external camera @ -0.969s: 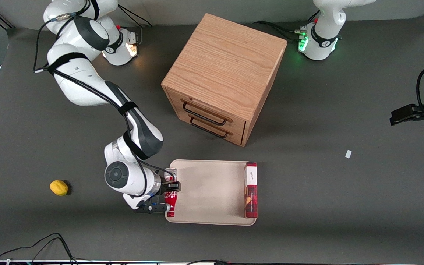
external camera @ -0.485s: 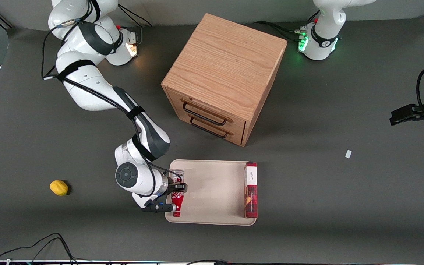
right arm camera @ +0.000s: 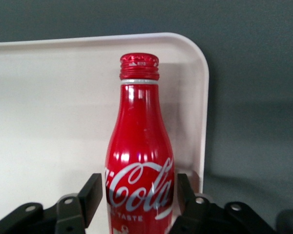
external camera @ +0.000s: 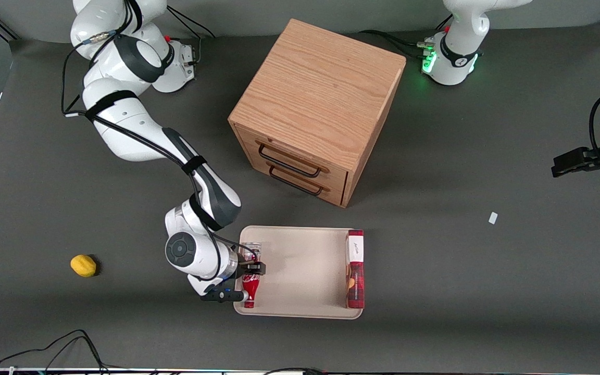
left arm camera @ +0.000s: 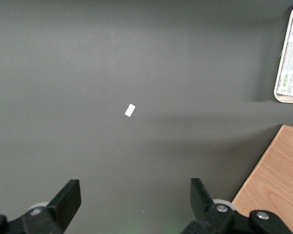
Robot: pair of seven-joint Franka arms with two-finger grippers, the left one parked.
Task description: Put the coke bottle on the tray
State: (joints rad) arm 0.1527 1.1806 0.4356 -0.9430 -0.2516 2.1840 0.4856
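Dark grey matting covers the surface, and on it the beige tray lies flat with its low rim and rounded corners. At the tray's end toward the working arm, the claw is opening around the coke bottle, one black finger on either side of the red body; in the wrist view the fingers stand just clear of the body at the level of the white script logo. The bottle is slim and glossy red, narrowing to a thin neck with a silvery ring beneath a ribbed red cap, and small white lettering sits under the logo. Its clear base shows only in the front view, as a pale patch just farther from the front camera than the claw; in the wrist view it is cut off by the frame edge. From the front the bottle lies over the tray close to the rim, cap pointing toward the front camera. Across the tray from the claw, a flat red snack box with a white label rests along the rim at the parked arm's end. Well apart from the claw, off the tray, a small yellow fruit sits on the surface, and a wooden two-drawer cabinet stands farther from the front camera than the tray.
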